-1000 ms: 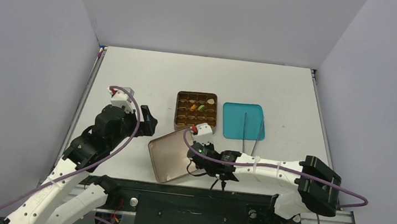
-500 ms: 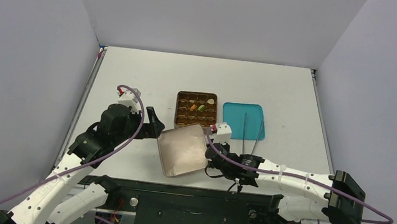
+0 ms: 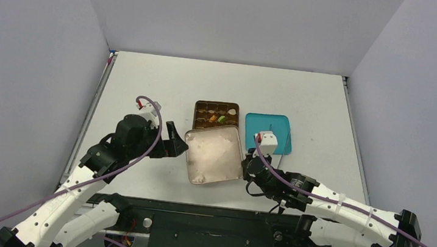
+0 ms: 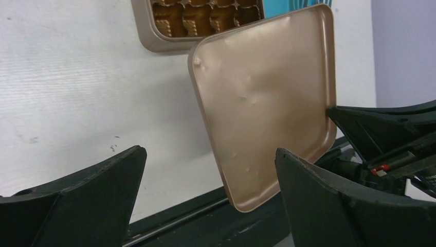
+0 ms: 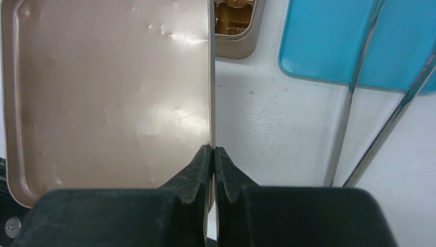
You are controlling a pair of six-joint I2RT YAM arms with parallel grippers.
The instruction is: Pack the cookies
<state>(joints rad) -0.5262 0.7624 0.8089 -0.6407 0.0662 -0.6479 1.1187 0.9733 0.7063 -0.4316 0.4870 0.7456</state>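
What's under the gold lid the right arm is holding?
The lid hides the tin's near rows from above, but the left wrist view shows the nearest compartments empty. Past its far edge, the back rows show a few cookies.

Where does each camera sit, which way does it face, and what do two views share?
Top external: above and behind the bases, looking down on the table; both arms show, left gripper open, right gripper shut on the tin lid.
Left wrist: on the left wrist, facing the lid and the tin beyond; its spread fingers show.
Right wrist: on the right wrist, looking along the lid's edge toward the teal tray and tweezers; its closed fingers show.
Shared: both wrist views show the lid and part of the tin.
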